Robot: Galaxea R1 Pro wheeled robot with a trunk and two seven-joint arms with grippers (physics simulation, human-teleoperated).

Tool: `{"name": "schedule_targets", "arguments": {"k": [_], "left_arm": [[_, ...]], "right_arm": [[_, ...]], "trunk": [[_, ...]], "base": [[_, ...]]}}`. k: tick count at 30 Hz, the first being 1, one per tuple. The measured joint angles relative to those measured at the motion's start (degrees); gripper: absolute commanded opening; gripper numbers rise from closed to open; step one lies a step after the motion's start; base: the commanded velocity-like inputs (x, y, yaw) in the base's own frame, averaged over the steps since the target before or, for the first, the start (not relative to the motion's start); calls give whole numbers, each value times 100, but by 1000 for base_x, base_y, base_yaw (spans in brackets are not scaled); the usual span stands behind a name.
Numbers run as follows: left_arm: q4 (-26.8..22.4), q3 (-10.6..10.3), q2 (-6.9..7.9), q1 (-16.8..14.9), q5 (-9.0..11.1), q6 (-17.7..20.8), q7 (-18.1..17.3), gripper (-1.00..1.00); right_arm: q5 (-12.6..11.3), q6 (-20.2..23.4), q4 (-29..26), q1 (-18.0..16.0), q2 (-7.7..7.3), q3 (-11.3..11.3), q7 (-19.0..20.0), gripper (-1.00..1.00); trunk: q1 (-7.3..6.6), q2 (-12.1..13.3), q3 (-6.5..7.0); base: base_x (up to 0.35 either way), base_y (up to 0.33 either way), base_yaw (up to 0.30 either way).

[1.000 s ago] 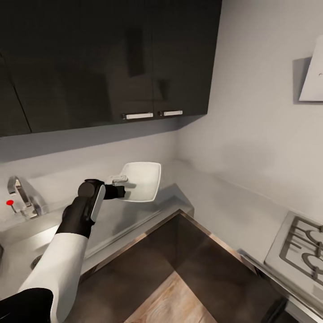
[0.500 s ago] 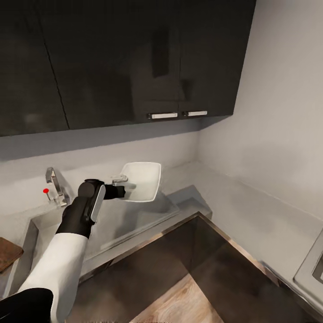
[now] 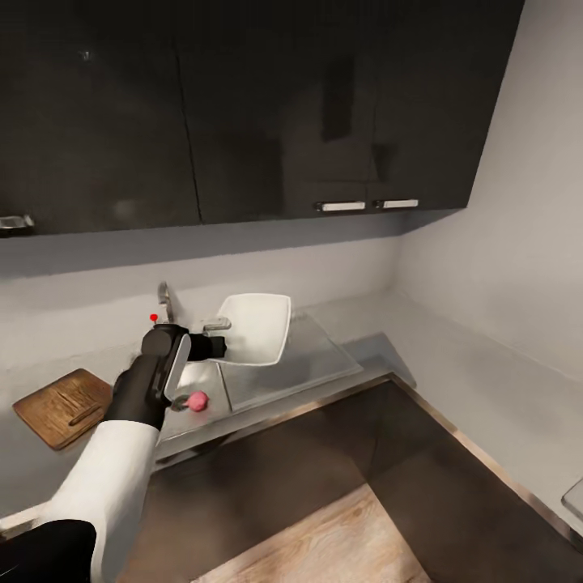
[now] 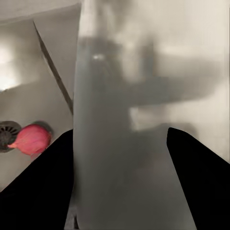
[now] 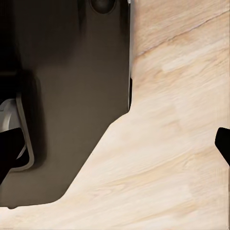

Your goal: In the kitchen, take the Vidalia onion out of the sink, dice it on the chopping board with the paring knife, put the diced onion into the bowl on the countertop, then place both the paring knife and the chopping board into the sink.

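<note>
My left gripper [image 3: 219,336] is shut on the near rim of the white squarish bowl [image 3: 257,325] and holds it tilted in the air over the sink [image 3: 312,360]. The bowl's rim [image 4: 120,143] fills the space between the left fingers. A small pinkish-red Vidalia onion [image 3: 197,399] lies in the basin just below that arm, next to the drain [image 4: 6,134] and seen as the onion [image 4: 31,139]. The brown chopping board [image 3: 57,405] lies on the countertop [image 3: 453,348] left of the sink, with the paring knife [image 3: 84,416] on it. My right gripper [image 5: 115,153] hangs open over the floor.
The chrome faucet [image 3: 165,300] with a red-tipped lever [image 3: 154,317] stands behind the basin. Dark wall cabinets [image 3: 267,113] hang above. The counter turns a corner at the right, above dark base cabinets [image 3: 324,461] and a wooden floor [image 3: 324,551].
The camera has swung left, so the sink slid right in the picture and the onion, board and knife came into view. The left gripper still holds the bowl the same way.
</note>
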Motion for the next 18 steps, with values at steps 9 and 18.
{"name": "schedule_targets", "arguments": {"k": [9, 18], "left_arm": [[2, 1, 0, 0, -1, 0, 0, -100], [2, 1, -1, 0, -1, 1, 1, -100]], "right_arm": [[0, 0, 1, 0, 0, 0, 0, 100], [0, 1, 0, 0, 0, 0, 0, 100]], "trunk": [[0, 0, 0], [-1, 0, 0]], "base": [[-288, 118, 296], [-255, 226, 296]]}}
